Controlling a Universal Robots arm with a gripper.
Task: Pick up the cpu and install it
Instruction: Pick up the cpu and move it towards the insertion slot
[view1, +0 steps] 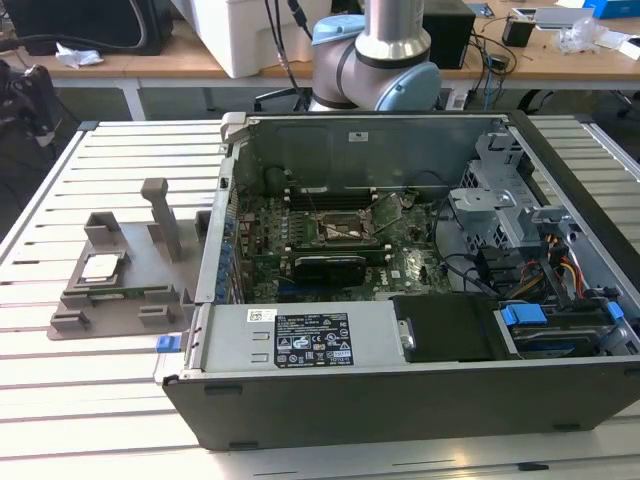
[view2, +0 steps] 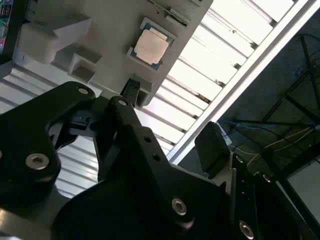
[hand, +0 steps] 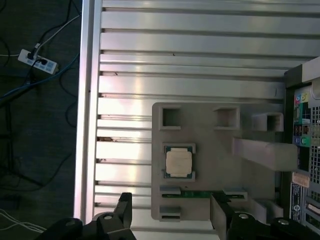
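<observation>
Cpu (hand: 178, 162) lies flat near middle of grey fixture (hand: 205, 135), metal top up, untouched. Your gripper (hand: 172, 210) hangs above fixture, apart from it, fingers (hand: 125, 207) spread, nothing between them. Step looks like approach to pick. Centre over chip, square up to its sides, descend straight, pinch board rim lightly. Mind fixture's upright post (view1: 160, 215) beside chip; keep chip level.

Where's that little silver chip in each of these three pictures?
Exterior view: the cpu lies on the grey holder, to the exterior view's left of the computer case.
First wrist view: cpu mid grey holder.
Second wrist view: cpu on the grey holder.
Shared landmark: the grey holder.
</observation>
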